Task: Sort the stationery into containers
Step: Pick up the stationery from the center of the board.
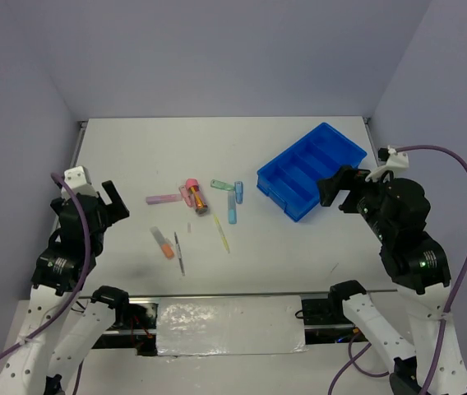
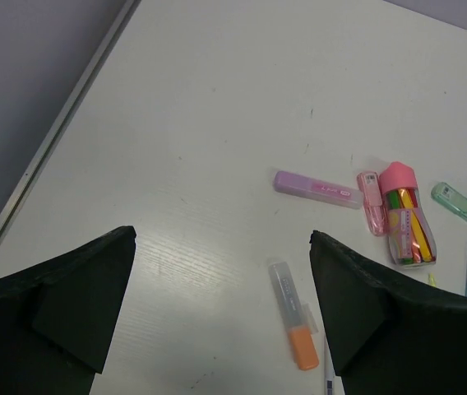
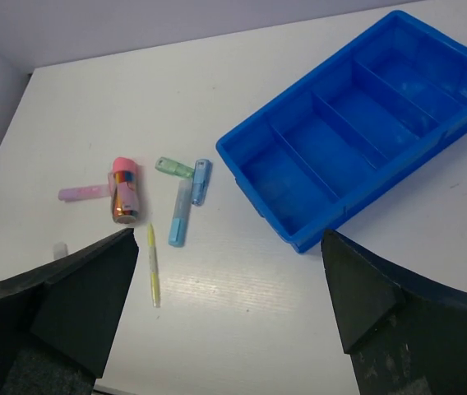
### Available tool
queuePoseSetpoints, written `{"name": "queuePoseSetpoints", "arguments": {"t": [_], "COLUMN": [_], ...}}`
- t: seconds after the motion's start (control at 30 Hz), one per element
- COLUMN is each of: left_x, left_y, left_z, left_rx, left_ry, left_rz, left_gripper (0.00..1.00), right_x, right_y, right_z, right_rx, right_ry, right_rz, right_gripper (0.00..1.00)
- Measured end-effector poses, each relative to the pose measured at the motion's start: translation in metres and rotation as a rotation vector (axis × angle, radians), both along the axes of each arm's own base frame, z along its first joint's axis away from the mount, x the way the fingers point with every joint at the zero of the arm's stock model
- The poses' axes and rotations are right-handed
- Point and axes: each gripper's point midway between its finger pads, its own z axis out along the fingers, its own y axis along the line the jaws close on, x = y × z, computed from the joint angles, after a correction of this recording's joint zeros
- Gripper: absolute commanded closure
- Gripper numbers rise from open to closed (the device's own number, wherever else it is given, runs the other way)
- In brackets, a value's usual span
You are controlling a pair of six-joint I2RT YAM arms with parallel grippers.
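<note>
Top external view: sorting has not begun. All four compartments of the blue tray [image 1: 276, 191] are empty, and the pens and highlighters [image 1: 194, 196] lie scattered on the table [image 1: 135, 148] left of it. Left gripper [image 1: 94, 192] and right gripper [image 1: 340, 189] both gape wide, holding nothing

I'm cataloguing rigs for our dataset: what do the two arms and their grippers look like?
The left arm and right arm have white lower links and black upper sections. The left gripper and right gripper each have two black, wedge-shaped fingers. A purple cable runs along each arm, with a white fitting at the wrist. A small green light glows on the right arm.
</note>
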Motion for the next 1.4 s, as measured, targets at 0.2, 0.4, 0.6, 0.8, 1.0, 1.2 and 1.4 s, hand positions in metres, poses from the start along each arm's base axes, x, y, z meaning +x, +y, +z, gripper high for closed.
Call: {"name": "queuePoseSetpoints", "arguments": {"t": [0.2,0.4,0.6,0.8,1.0,1.2,1.4], "left_x": [-0.004,-0.007,-0.011,-0.012,-0.011,-0.01,-0.01], "left_y": [0.005,0.011,0.023,0.025,0.025,0.025,0.025], "left_z": [0.003,0.004,0.006,0.006,0.004,0.003,0.003], "left_rx": [0.002,0.002,-0.013,-0.009,-0.006,-0.005,-0.005], "left_ry": [-0.016,-0.018,-0.032,-0.03,-0.019,-0.017,-0.016], "left_rz": [0.023,0.051,0.115,0.127,0.129,0.129,0.129], "left_gripper": [0.01,0.01,0.01,0.01,0.01,0.01,0.01], "right_x": [0.005,0.016,0.08,0.145,0.165,0.165,0.167], "right_y": [-0.002,0.025,0.186,0.317,0.365,0.356,0.35], "right_z": [-0.006,-0.006,-0.048,-0.156,-0.226,-0.256,-0.265], "right_rx": [-0.004,0.025,-0.103,-0.279,-0.37,-0.422,-0.437], "right_ry": [0.029,0.041,0.248,0.443,0.533,0.591,0.609], "right_rz": [-0.022,0.082,0.368,0.43,0.462,0.454,0.444], "right_gripper": [0.0,0.0,0.0,0.09,0.17,0.22,0.29]}}
